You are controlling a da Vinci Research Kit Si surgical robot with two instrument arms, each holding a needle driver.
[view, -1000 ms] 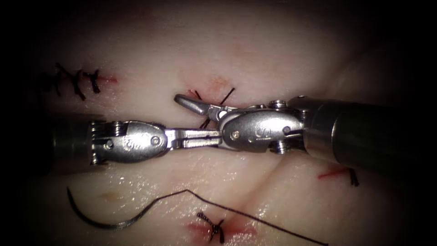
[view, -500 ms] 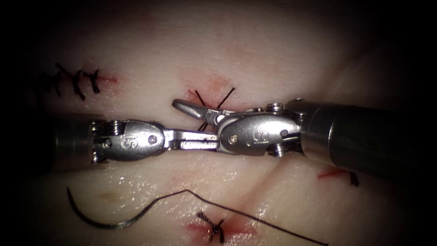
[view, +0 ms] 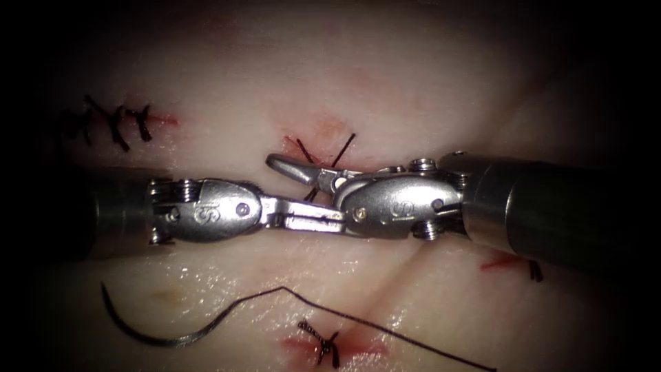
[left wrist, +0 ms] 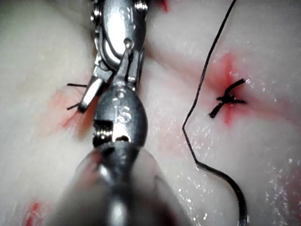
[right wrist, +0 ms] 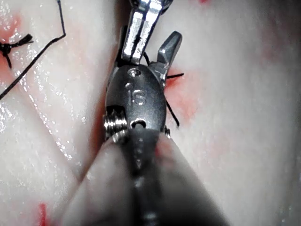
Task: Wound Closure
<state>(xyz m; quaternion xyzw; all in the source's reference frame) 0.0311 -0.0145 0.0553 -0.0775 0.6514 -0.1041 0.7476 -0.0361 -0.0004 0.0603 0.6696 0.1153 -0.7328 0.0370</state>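
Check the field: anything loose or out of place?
The needle lies free on the tissue, held by neither tool, its thread trailing right. The left tool and right tool meet over cut thread ends.

Glossy metal left gripper [view: 313, 217], wet shiny tissue [view: 427, 89], matt dark thread [view: 385, 329]

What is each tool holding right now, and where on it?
The needle lies loose on the tissue, thread trailing; neither tool holds it. The right tool has open jaws, empty. Whether the left tool holds anything cannot be told.
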